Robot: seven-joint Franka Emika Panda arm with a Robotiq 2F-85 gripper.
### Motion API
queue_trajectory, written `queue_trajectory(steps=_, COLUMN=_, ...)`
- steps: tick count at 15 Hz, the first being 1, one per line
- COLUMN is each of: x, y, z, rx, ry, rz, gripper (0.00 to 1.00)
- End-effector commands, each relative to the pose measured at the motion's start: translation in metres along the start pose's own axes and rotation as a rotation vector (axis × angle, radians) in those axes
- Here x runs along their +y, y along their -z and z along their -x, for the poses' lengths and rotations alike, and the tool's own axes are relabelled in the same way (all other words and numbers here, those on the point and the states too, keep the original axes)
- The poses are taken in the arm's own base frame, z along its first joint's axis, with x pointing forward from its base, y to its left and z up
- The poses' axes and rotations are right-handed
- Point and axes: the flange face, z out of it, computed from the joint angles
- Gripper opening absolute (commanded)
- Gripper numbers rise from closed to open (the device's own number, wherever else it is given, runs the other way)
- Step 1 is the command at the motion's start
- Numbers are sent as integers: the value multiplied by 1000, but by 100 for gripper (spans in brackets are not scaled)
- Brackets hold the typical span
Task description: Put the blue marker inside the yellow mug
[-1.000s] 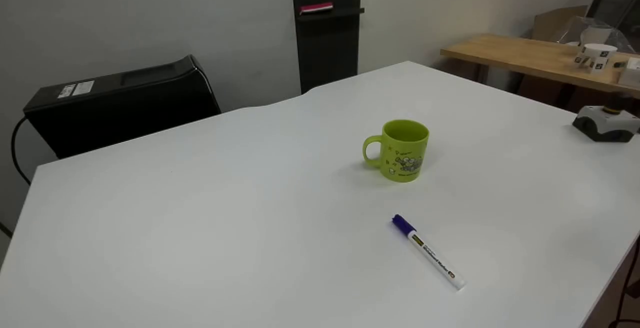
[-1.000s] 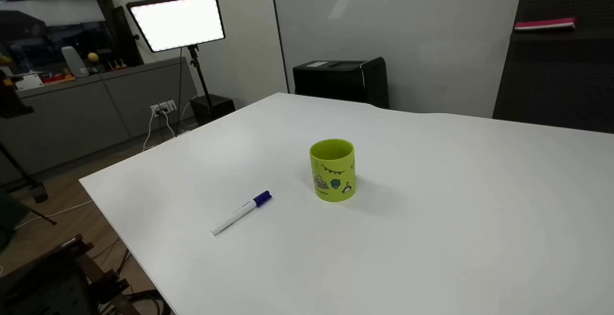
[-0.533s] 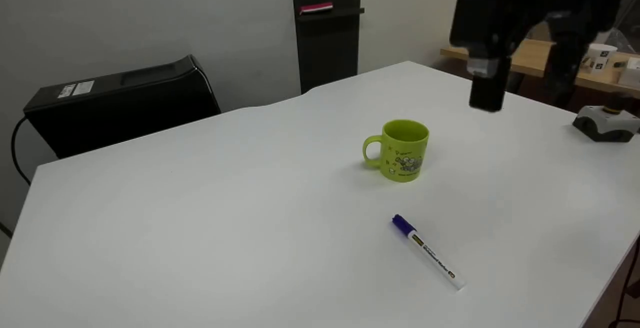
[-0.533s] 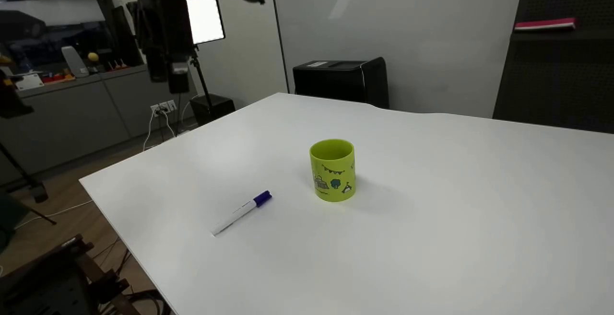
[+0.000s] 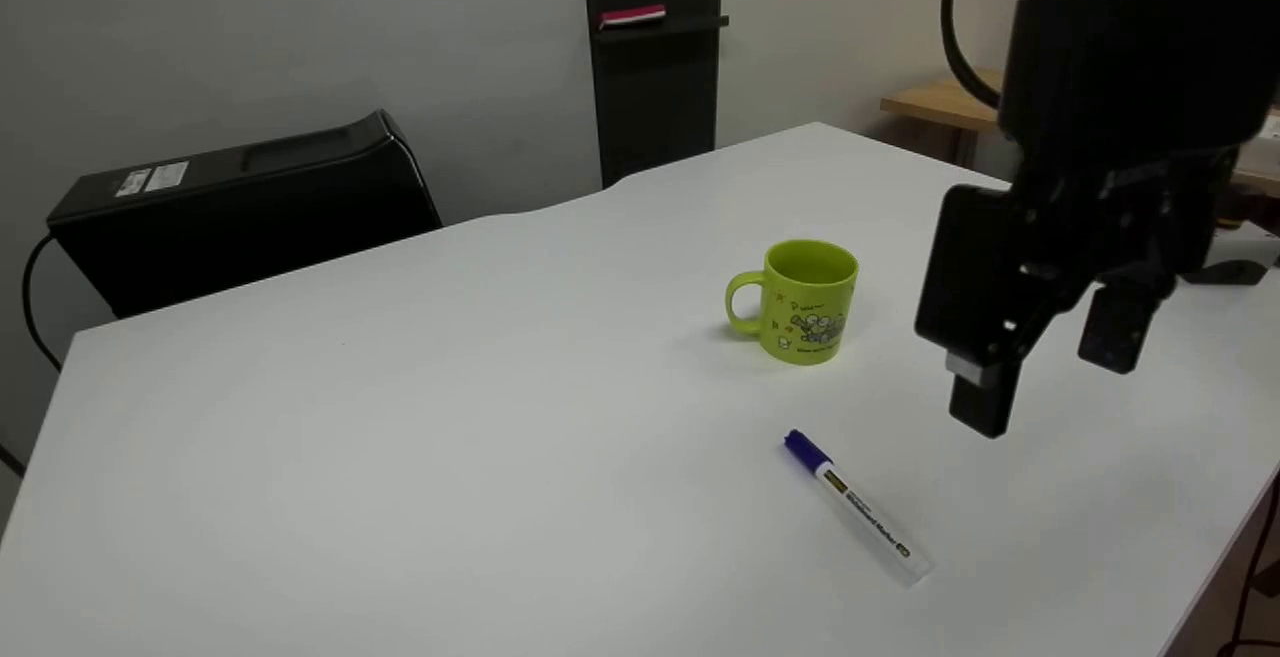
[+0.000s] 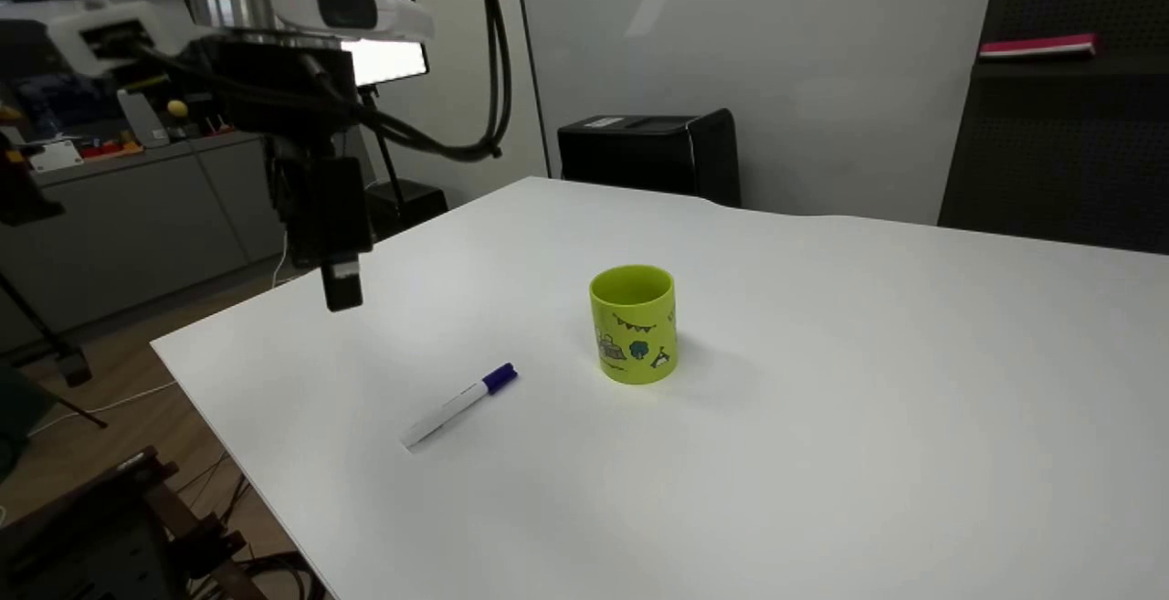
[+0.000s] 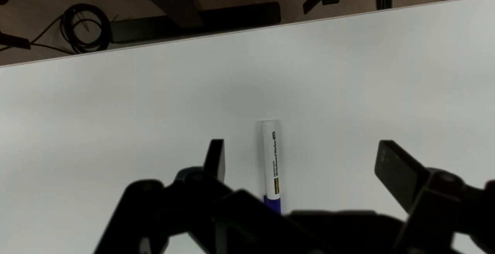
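The blue marker [image 5: 868, 515] lies flat on the white table in both exterior views [image 6: 452, 413], with a white barrel and a dark blue cap. In the wrist view the marker [image 7: 271, 161] shows between the spread fingers, closer to the left one; part of its cap is hidden behind the gripper. The yellow mug [image 5: 800, 317] stands upright beyond the cap end, handle to the side; it shows only in the exterior views [image 6: 635, 335]. My gripper [image 5: 1046, 382] is open and empty above the table, beside the marker, apart from it. It also shows in the wrist view [image 7: 303, 159].
The white table [image 5: 400, 437] has its edge [image 7: 247, 29] near the marker's barrel end in the wrist view. A grey and black device [image 5: 1235, 257] sits on the table behind the gripper. A black box [image 6: 648, 157] stands past the far edge. Cables [image 6: 489, 79] hang from the arm.
The arm was out of both exterior views a second ago, but for its fingertips at the top of one. It came in from above and has lowered toward the table beside the marker. The marker and mug have not moved.
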Motion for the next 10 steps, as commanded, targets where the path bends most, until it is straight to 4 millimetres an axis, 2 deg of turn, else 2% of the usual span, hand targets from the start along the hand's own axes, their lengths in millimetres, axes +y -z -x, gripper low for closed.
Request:
queue_trajectory(steps=1, x=-4, y=-27, z=1, rx=56, ry=-1, rz=-11, gripper=100)
queue_trajectory(steps=5, x=-4, y=-53, z=-7, rx=118, ry=6, rz=-12, gripper=100)
queue_trajectory(steps=10, x=-3, y=-82, z=-41, rx=134, ry=-9, rz=-12, gripper=100)
